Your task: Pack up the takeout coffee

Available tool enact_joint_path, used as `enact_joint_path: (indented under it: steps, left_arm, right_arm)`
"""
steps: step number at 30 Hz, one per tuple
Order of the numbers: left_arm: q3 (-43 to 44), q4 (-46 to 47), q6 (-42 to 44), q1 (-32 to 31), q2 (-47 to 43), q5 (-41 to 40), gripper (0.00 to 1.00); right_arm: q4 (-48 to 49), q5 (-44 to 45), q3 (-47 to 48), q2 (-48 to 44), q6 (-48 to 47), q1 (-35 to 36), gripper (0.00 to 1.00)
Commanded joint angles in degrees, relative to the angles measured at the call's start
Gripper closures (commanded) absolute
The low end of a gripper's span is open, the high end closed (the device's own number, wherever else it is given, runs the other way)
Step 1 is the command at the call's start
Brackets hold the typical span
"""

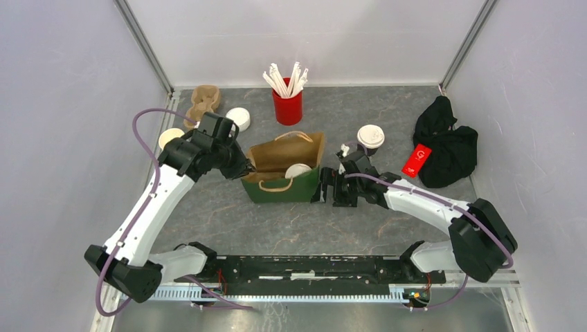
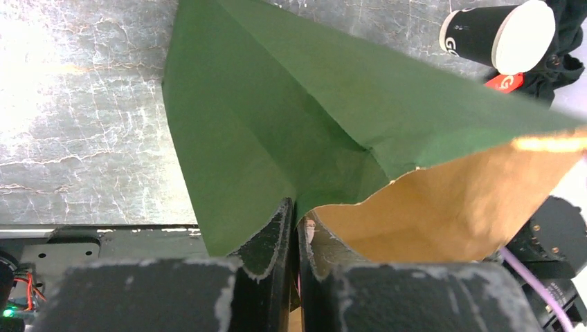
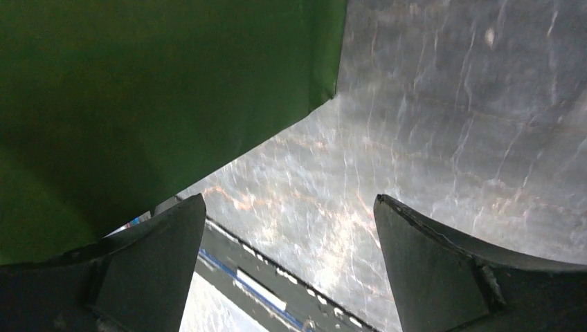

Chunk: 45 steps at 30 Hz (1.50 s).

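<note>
A green paper bag (image 1: 284,185) with a brown inside stands open mid-table. One takeout coffee cup, seen as a white lid (image 1: 298,170), sits inside it. The other black cup with a white lid (image 1: 370,137) stands on the table right of the bag, and also shows in the left wrist view (image 2: 498,34). My left gripper (image 1: 246,168) is shut on the bag's left rim; in the left wrist view its fingers (image 2: 296,207) pinch the paper (image 2: 277,117). My right gripper (image 1: 331,187) stands wide open beside the bag's right wall (image 3: 138,90), its jaws (image 3: 287,207) holding nothing.
A red holder of straws (image 1: 287,104) stands behind the bag. At the back left are a stack of white lids (image 1: 238,117), a cardboard carrier (image 1: 203,102) and lidless cups (image 1: 170,137). A black cloth (image 1: 446,145) with a red card (image 1: 417,160) lies on the right.
</note>
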Motion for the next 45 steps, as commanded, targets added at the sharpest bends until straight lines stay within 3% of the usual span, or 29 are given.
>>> enact_joint_path:
  steps: [1, 5, 7, 12, 14, 17, 19, 22, 24, 27, 33, 38, 41, 45]
  left_arm:
    - [-3.58, 3.41, -3.15, 0.28, -4.82, 1.87, 0.87]
    - [-5.80, 4.89, -0.34, 0.23, -6.39, 4.66, 0.86]
    - [-5.23, 5.19, 1.93, 0.29, -6.38, 5.76, 0.80]
    - [-0.46, 2.59, 9.14, 0.29, -7.39, 5.69, 0.51]
    - [3.18, 0.95, 12.52, 0.29, -8.43, 6.51, 0.38]
    - [10.73, -3.63, 19.46, 0.29, -9.05, 6.06, 0.26]
    - [17.67, -8.82, 24.06, 0.29, -8.04, 0.63, 0.26]
    - [24.95, -15.48, 27.78, 0.27, -5.54, -14.48, 0.28]
    - [24.44, -17.12, 27.31, 0.22, -3.83, -26.72, 0.33]
    - [19.48, -12.82, 25.91, 0.56, -2.01, -31.50, 0.39]
    - [15.28, -2.67, 27.18, 6.81, 8.50, -23.94, 0.45]
    - [8.12, 9.73, 28.99, 15.08, 16.32, -6.83, 0.53]
    - [8.20, 9.84, 28.27, 15.93, 21.89, 1.66, 0.61]
    - [-1.50, 15.98, 24.74, 15.53, 22.60, 8.65, 0.63]
  right_arm:
    - [5.96, 12.49, 9.16, 4.25, -0.12, -0.07, 0.02]
    - [7.93, 16.07, 12.70, 9.10, -4.84, -2.89, 0.02]
    - [8.28, 17.49, 14.86, 11.39, -8.62, -3.52, 0.02]
    - [3.44, 16.80, 22.36, 16.67, -17.65, -3.67, 0.02]
    - [-2.03, 16.57, 26.47, 18.46, -20.17, -3.72, 0.02]
    - [-11.93, 15.32, 30.19, 19.74, -20.90, -3.61, 0.02]
    - [-16.33, 16.04, 29.87, 18.81, -20.31, -3.37, 0.02]
    - [-17.85, 17.83, 26.37, 14.54, -19.42, -2.07, 0.02]
    - [-18.17, 18.17, 24.49, 12.86, -18.27, -1.14, 0.02]
    - [-18.51, 18.51, 22.87, 13.10, -16.13, -0.73, 0.02]
    - [-13.60, 15.39, 18.85, 15.72, -5.64, -0.39, 0.02]
    - [-5.79, 11.67, 16.19, 18.05, -3.31, 0.54, 0.02]
    - [-6.13, 11.71, 18.93, 19.99, -3.78, 0.57, 0.02]
    - [-6.71, 13.91, 25.74, 24.42, -4.42, 0.54, 0.02]
